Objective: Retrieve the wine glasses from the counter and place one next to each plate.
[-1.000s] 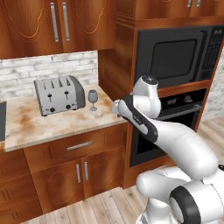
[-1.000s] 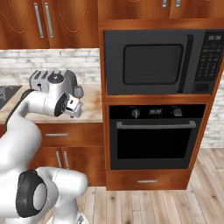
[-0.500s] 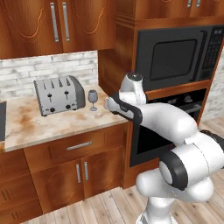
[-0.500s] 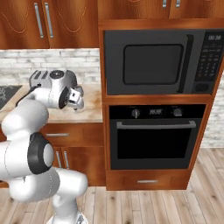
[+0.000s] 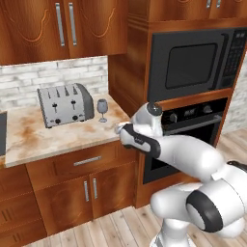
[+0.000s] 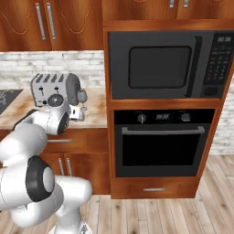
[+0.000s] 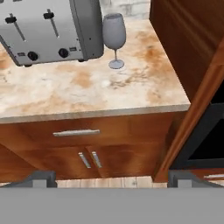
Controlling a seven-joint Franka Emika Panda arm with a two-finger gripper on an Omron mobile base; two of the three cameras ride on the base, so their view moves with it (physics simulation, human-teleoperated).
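One wine glass (image 7: 114, 36) stood upright at twelve o'clock on the bench (image 7: 87, 94), just beside the toaster (image 7: 48, 28). With hand (image 7: 111, 178) spread empty, a careless approach risked toppling it.

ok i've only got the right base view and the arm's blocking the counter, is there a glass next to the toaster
observer: yes, in the hand view a smoky-grey stemmed wine glass stands upright on the beige marbled counter, just right of the silver four-slot toaster.
operator: touching the toaster?
observer: hard to tell from the hand view; in the left base view there's a narrow gap between them.
operator: gripper got anything?
observer: no, the gripper is open with nothing between its fingertips, and it's back near the counter's front edge, well short of the glass.
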